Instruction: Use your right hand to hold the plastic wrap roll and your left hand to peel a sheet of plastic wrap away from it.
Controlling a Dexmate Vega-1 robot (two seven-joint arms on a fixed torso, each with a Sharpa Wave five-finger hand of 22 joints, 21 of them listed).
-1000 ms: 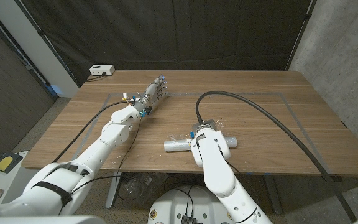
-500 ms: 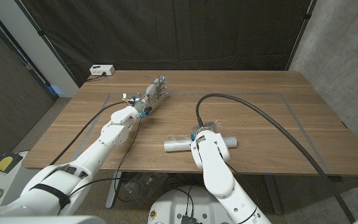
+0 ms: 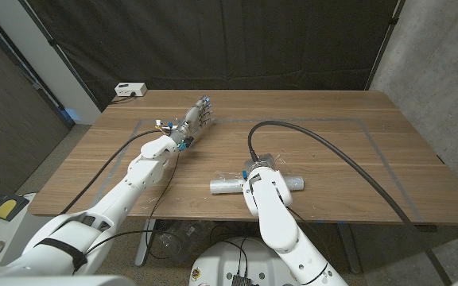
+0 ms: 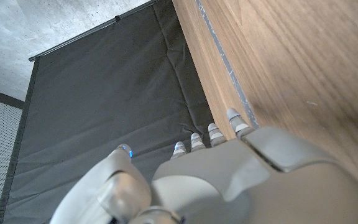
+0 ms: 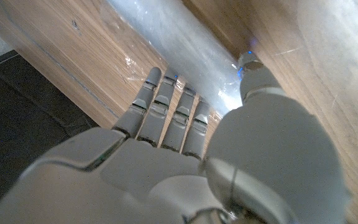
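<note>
The plastic wrap roll (image 3: 223, 186) lies on its side near the table's front edge, with crinkled loose film around it. My right hand (image 3: 254, 169) is right over the roll's middle, mostly hidden under its own wrist. In the right wrist view the right hand (image 5: 185, 143) has straight fingers (image 5: 166, 99) reaching to the shiny roll (image 5: 185, 46). Its thumb stands apart on the roll's other side, and nothing is gripped. My left hand (image 3: 196, 118) hovers far off at the back left of the table, fingers stretched out and holding nothing; the left hand (image 4: 229, 168) also appears in the left wrist view.
A white box (image 3: 130, 90) sits at the table's back left corner. The right arm's black cable (image 3: 332, 145) arcs over the table's right half. Grey tape lines (image 3: 372, 139) mark a rectangle on the wood. A dark curtain (image 4: 135, 74) hangs behind.
My right arm has edged slightly left over the roll. The left hand has hardly moved.
</note>
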